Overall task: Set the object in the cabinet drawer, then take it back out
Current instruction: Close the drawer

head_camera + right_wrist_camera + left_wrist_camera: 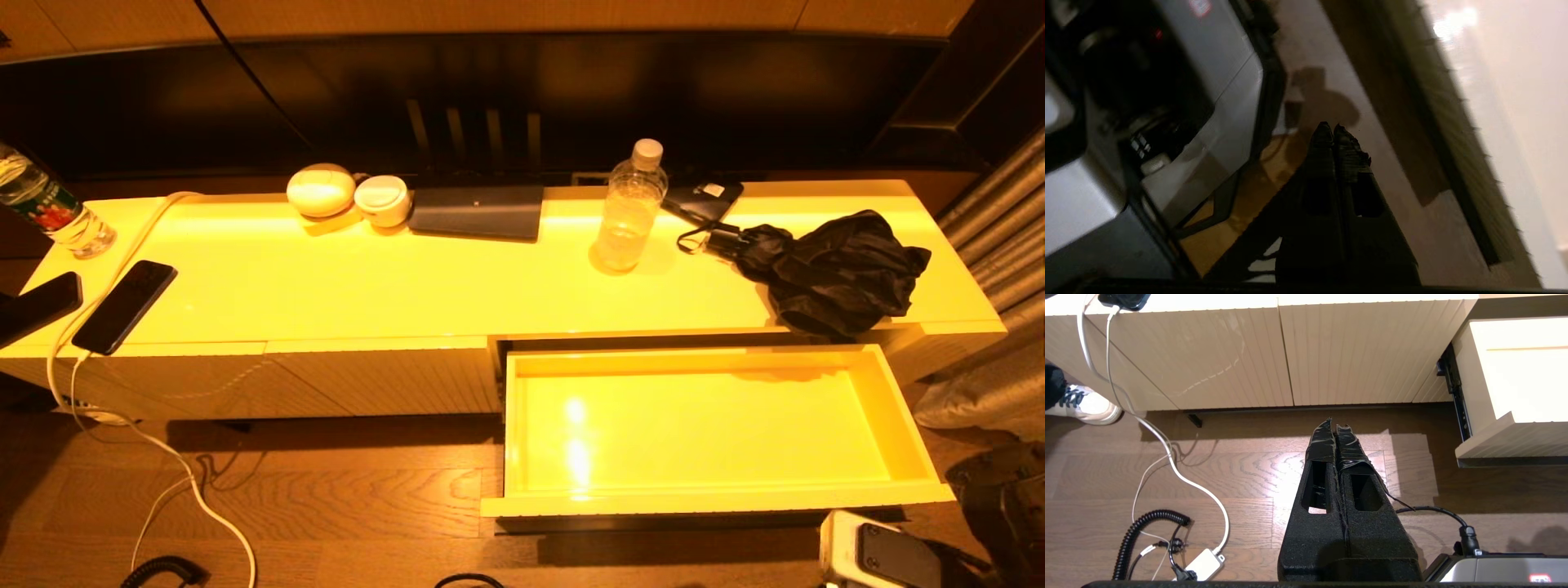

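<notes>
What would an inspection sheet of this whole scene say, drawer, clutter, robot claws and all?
Surface: glossy yellow cabinet top.
Job's things: cabinet drawer pulled open, nothing seen inside.
Clutter: clear bottle, black folded umbrella, two phones, tablet, two round white items.
Grippers: left gripper jaws shut, empty, above floor; right gripper jaws shut, empty, beside drawer front.
Cables: white charging cable; black coiled cord.
Surroundings: wood floor, someone's shoe.

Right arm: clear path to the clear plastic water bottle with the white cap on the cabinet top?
Probably yes. The clear plastic bottle stands alone and upright with bare top around it, but the open cream drawer juts out below and the right gripper sits low, shut, over the floor.
</notes>
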{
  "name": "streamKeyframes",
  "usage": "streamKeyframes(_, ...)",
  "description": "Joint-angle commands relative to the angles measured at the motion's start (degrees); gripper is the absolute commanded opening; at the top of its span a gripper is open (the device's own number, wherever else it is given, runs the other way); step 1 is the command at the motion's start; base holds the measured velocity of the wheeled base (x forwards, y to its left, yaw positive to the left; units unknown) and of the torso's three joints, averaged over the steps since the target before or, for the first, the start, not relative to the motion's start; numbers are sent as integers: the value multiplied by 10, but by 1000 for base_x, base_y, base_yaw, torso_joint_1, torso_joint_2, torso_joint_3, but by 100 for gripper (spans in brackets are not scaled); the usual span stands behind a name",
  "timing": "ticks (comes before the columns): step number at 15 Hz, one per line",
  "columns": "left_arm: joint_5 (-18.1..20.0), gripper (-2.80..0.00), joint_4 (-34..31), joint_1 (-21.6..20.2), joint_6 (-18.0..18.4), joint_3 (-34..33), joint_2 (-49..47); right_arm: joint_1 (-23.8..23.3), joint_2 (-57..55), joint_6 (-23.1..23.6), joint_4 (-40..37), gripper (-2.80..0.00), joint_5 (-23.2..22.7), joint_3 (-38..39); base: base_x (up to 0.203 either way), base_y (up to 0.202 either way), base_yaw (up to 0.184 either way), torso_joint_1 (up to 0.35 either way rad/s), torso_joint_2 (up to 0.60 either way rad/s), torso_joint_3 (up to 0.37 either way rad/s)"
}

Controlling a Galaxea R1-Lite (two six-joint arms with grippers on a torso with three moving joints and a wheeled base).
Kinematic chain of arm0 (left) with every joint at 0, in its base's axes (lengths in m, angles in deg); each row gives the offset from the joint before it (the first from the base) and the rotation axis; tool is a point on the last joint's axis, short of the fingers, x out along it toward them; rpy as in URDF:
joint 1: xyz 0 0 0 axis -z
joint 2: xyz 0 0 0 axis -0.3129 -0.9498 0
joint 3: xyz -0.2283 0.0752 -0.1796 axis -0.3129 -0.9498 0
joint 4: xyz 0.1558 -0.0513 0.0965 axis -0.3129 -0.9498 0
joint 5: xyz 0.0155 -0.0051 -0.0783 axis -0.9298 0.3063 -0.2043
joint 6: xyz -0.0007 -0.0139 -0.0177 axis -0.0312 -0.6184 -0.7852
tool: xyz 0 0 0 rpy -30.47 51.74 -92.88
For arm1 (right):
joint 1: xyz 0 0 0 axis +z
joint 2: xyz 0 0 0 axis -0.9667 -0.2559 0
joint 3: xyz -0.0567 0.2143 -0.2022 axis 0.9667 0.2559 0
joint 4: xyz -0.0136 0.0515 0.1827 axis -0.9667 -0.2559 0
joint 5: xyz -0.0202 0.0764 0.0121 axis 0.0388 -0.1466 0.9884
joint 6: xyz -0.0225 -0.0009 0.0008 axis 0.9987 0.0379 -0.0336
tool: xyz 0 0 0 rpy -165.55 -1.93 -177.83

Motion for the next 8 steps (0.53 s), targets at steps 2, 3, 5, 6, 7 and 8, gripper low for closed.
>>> streamKeyframes(2, 0, -280, 0, 0, 0, -1, 0, -3, -62, 28, 2, -280, -6, 17, 0, 0, 0, 0, 0, 0)
streamKeyframes(3, 0, -280, 0, 0, 0, -2, 0, -5, -77, 29, 5, -280, -6, 18, 0, 0, 0, 0, 0, 0)
streamKeyframes(5, 0, -280, 0, 0, 0, -1, 0, -8, -110, 30, 18, -280, -4, 18, 0, 0, 0, 0, 0, 0)
streamKeyframes(6, 0, -280, 0, 0, 0, -1, 0, -11, -131, 31, 31, -280, -2, 17, 0, 0, 0, 0, 0, 0)
streamKeyframes(7, 0, -280, 0, 0, 0, -2, 0, -19, -149, 32, 48, -280, 3, 16, 0, 0, 0, 0, 0, 0)
streamKeyframes(8, 0, -280, 0, 0, 0, -2, 0, -29, -166, 33, 68, -280, 11, 13, 0, 0, 0, 0, 0, 0)
